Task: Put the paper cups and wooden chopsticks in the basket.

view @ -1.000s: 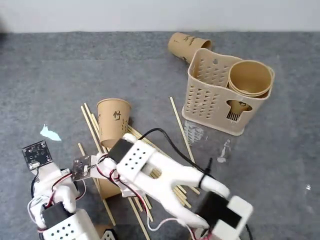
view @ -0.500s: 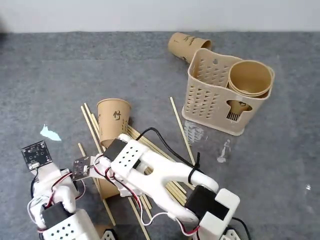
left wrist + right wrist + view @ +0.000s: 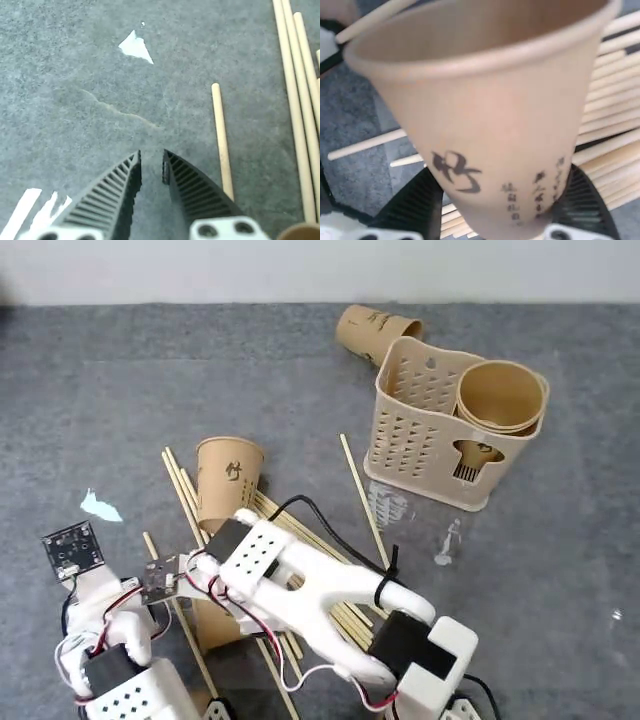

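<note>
Right hand (image 3: 497, 202) is clamped on the paper cup (image 3: 485, 115) near its narrow end, and the pile of wooden chopsticks (image 3: 615, 125) lies on the counter (image 3: 120, 390) right under it. Left hand (image 3: 151, 162) is empty, fingers (image 3: 117, 190) just a crack apart, with a lone chopstick (image 3: 221, 135) just beside it. The basket (image 3: 420, 420) sits well off from both hands, with stacked cups (image 3: 500, 395) inside.

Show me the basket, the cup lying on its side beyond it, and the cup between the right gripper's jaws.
basket (image 3: 415, 410), high view, on its perforated wall.
cup beyond the basket (image 3: 375, 328), high view, on its side wall.
gripped cup (image 3: 495, 115), right wrist view, on its printed side wall.
</note>
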Robot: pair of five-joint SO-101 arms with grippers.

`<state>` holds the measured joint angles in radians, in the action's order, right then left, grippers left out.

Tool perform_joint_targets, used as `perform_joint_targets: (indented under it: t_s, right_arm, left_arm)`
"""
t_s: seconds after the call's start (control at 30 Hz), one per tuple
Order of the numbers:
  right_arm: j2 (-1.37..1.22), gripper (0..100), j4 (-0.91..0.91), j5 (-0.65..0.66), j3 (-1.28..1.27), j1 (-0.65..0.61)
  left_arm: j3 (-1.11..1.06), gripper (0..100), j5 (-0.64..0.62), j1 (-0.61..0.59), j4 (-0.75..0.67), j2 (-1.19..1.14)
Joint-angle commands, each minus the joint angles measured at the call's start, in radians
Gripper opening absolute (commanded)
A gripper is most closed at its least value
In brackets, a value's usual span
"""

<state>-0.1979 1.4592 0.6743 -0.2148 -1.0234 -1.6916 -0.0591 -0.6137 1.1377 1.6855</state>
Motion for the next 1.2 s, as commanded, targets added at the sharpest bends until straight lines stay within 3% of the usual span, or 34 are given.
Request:
perform_joint_targets:
  t_s: [0.0, 0.27, 0.6, 0.73, 0.93, 1.17]
  right_arm:
    - [0.030, 21.4, 0.087, 0.029, 0.063, 0.061]
    - [0.266, 21.2, 0.226, 0.032, 0.115, 0.166]
    - [0.598, 21.2, 0.213, 0.028, 0.120, 0.412]
    - [0.707, 21.2, 0.133, 0.011, 0.120, 0.562]
    - [0.769, 21.2, -0.104, -0.129, 0.120, 0.819]
    - [0.766, 21.2, -0.332, -0.270, 0.081, 1.009]
  left_arm:
    - [0.033, 8, 0.005, -0.005, 0.005, 0.003]
    - [0.033, 8, 0.005, -0.005, 0.005, 0.003]
    - [0.033, 8, 0.005, -0.005, 0.005, 0.003]
    - [0.033, 8, 0.005, -0.005, 0.005, 0.003]
    - [0.033, 8, 0.005, -0.005, 0.005, 0.003]
    - [0.033, 8, 0.005, -0.005, 0.005, 0.003]
